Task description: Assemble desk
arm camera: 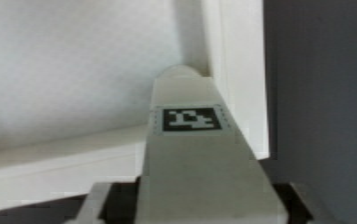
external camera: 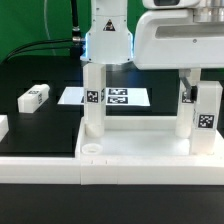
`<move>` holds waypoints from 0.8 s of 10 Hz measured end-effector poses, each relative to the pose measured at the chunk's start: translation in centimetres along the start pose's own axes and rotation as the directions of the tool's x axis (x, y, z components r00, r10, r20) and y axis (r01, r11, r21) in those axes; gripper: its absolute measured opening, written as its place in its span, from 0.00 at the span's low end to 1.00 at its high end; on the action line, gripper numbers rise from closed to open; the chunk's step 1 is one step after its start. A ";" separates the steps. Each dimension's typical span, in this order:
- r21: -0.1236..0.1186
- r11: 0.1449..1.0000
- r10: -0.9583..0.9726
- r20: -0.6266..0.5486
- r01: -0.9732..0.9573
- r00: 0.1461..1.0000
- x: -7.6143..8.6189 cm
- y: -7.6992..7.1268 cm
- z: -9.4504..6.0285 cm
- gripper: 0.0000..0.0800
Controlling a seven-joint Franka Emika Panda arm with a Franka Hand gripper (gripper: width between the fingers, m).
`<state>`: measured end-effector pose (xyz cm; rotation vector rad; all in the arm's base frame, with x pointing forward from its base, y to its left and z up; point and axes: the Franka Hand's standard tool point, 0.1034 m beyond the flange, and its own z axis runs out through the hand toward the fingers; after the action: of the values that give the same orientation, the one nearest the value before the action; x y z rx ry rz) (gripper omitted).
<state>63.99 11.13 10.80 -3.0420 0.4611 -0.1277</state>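
The white tabletop [external camera: 135, 152] lies flat at the front of the black table. In its corner at the exterior view's right, a white square leg [external camera: 93, 108] stands upright. My gripper [external camera: 96, 66] comes down from above and is shut on this leg's upper part. In the wrist view the leg [arm camera: 196, 150] with its black-and-white tag runs away from my gripper [arm camera: 196, 200], with a finger [arm camera: 107, 205] pressed against each side. Its far end meets the tabletop [arm camera: 68, 85]. Two more tagged legs [external camera: 207, 112] [external camera: 187, 98] stand upright, one at the tabletop's left end and one at its right rear.
The marker board [external camera: 125, 97] lies flat behind the tabletop. A loose white leg [external camera: 33, 97] lies on the black table at the exterior view's left, and another white part [external camera: 3, 126] shows at the left edge. A green backdrop and cables are at the back.
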 end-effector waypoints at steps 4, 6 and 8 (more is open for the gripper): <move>-0.003 0.854 0.520 -0.001 -0.520 0.854 0.0 0.1 0.0 0.36; -0.008 0.791 0.612 0.003 -0.612 0.791 -0.1 0.1 0.0 0.36; -0.010 0.805 0.593 0.001 -0.593 0.806 -0.1 0.1 0.0 0.45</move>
<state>63.90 11.03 10.82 -2.7351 1.3810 -0.0824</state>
